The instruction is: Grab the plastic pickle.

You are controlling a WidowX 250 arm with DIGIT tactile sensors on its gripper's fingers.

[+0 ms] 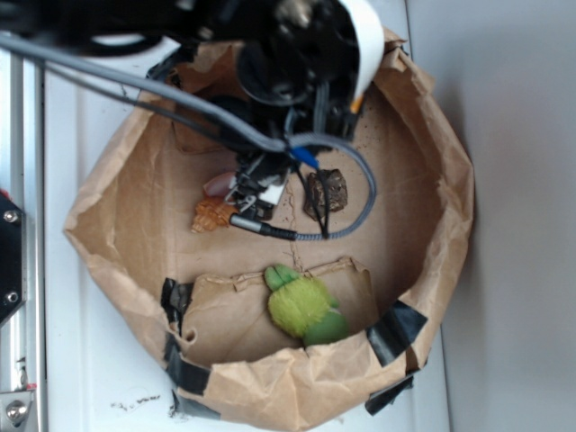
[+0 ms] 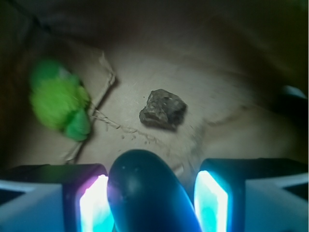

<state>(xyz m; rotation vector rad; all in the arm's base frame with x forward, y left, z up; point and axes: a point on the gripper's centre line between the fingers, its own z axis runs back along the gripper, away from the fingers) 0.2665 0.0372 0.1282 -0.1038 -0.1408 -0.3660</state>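
Hand (image 2: 153, 198) narrow, fingers (image 2: 91, 203) at either side of the plastic pickle (image 2: 149, 193).

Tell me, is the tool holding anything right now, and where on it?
The plastic pickle sits between the tool's fingers, one rounded end sticking out ahead. Firm contact cannot be told.

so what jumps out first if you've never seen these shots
In the wrist view, the dark glossy pickle fills the bottom, sitting between the glowing fingers. Next comes the bright green plush, low in the brown paper bag, with the rock near the middle.
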